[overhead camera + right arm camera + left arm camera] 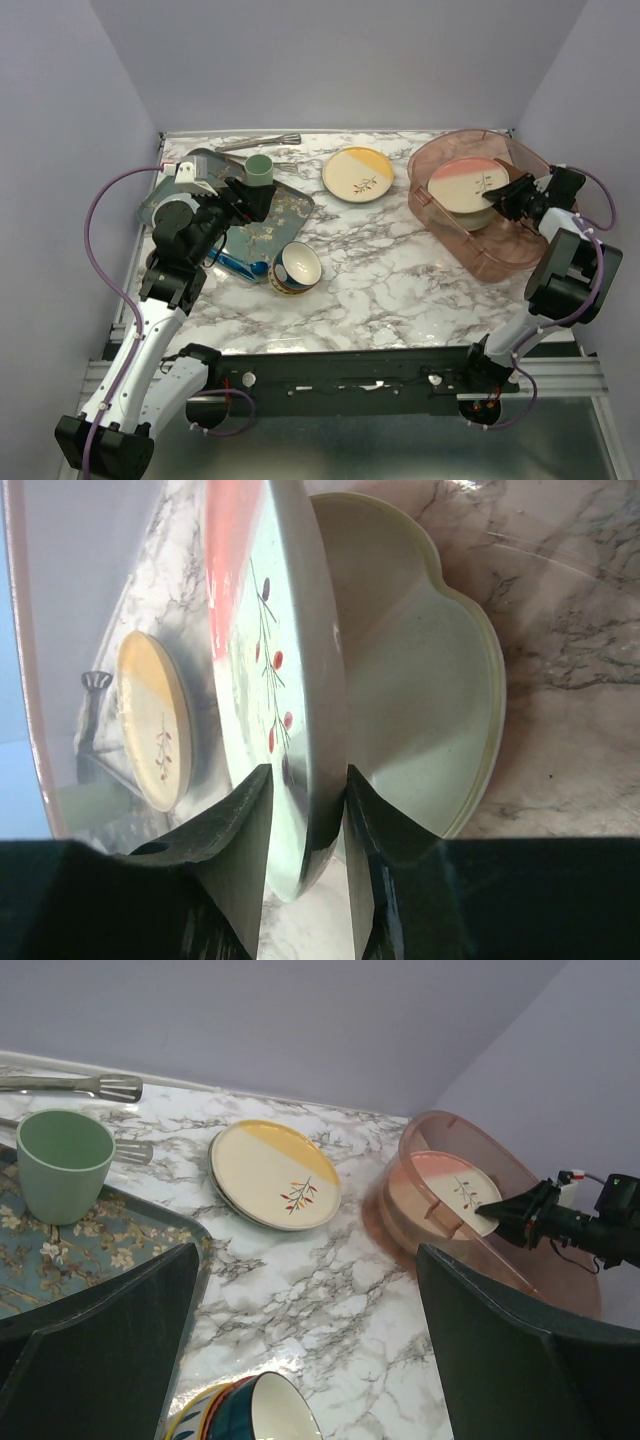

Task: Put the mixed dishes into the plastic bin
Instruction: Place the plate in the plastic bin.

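Observation:
The plastic bin stands at the right rear. My right gripper is shut on the rim of the pink-and-cream sprig plate and holds it tilted inside the bin, over the cream plate. In the right wrist view the fingers pinch that plate's edge, with the cream plate behind it. The yellow-and-cream plate lies on the marble at the centre rear. The blue-yellow bowl sits tilted by the tray. My left gripper is open and empty above the tray.
The dark-green floral tray holds a green cup and a blue spoon. A metal utensil lies at the back edge. A grey-green round shape is partly hidden under my left arm.

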Available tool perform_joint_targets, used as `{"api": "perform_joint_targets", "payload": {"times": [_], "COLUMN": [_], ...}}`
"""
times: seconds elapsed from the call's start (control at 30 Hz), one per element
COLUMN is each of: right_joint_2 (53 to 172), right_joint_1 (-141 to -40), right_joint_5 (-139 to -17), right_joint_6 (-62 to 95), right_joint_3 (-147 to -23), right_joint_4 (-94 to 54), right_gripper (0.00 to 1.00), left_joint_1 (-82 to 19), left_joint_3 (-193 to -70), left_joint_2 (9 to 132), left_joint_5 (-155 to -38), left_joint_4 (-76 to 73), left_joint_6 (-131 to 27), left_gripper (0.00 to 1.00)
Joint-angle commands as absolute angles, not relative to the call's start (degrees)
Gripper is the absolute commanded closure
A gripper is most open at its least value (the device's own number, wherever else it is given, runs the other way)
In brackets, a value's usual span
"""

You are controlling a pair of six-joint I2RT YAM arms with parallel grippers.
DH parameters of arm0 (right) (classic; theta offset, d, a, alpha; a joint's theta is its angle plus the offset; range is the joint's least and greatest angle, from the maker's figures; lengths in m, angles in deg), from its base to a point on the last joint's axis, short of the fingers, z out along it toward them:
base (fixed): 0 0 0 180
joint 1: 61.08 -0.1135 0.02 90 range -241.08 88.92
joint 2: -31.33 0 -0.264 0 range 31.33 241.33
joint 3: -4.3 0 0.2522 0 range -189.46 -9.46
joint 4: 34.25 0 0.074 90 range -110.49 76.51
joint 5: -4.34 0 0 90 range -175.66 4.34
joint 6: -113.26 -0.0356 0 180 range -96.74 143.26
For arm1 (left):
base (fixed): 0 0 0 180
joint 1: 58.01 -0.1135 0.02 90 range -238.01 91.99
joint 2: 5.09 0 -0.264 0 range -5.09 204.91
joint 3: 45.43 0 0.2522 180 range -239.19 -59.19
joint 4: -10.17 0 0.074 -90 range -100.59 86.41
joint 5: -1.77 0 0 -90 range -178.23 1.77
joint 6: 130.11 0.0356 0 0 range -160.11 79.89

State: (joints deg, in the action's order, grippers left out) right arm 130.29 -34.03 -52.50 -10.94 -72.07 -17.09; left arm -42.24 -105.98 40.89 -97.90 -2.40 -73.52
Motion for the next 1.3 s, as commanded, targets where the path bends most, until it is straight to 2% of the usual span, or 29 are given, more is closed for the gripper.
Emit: {"api": "perform_joint_targets", "payload": {"times": [0.0,0.43,0.6,0.8,1.27], "right_joint_2": [131.4,132.9,133.6,134.4,135.0], "right_joint_1": [-34.2,-35.1,-35.2,-35.6,-35.9], "right_joint_5": [-53.1,-53.8,-54.2,-54.5,-56.5], "right_joint_6": [-9.0,-6.8,-6.3,-5.8,-4.0], "right_joint_3": [-74.7,-76.2,-76.6,-77.0,-78.4], "right_joint_4": [-16.4,-14.3,-13.5,-12.8,-10.5], "right_gripper": [0.58,0.53,0.47,0.46,0.31], "left_joint_1": [-42.2,-42.2,-42.2,-42.3,-42.2], "left_joint_3": [-105.5,-105.6,-105.6,-105.6,-105.6], "left_joint_2": [40.6,40.7,40.7,40.6,40.6], "left_joint_5": [-97.5,-97.5,-97.6,-97.5,-97.5], "left_joint_4": [-1.0,-1.0,-1.0,-1.0,-1.0], "left_joint_6": [-72.5,-72.5,-72.5,-72.5,-72.5], "left_gripper": [0.01,0.01,0.01,0.01,0.01]}}
